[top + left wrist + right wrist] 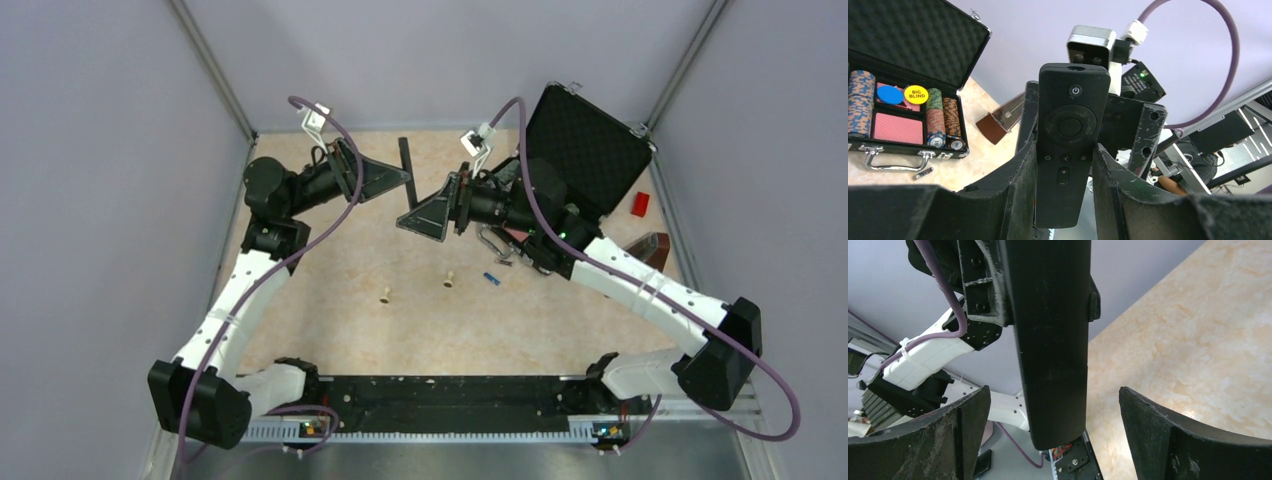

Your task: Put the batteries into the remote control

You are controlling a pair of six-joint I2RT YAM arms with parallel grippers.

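My left gripper [398, 181] is shut on the black remote control [407, 172] and holds it at a slant above the table. In the left wrist view the remote [1071, 125] shows its button side, clamped between my fingers [1013, 185]. My right gripper [420, 217] is open, level with the remote's lower end. In the right wrist view the remote's plain back [1053, 340] hangs between the spread fingers [965, 420], touching neither; a seam crosses the back near its lower end. One blue battery [491, 278] lies on the table. A dark grey battery lies by the chip case's handle.
An open black chip case [588, 150] stands at the back right; it also shows in the left wrist view [908, 45]. Two beige pegs [384, 295] [450, 281] stand on the table. A red block [640, 204] and a brown box [652, 248] lie at the right.
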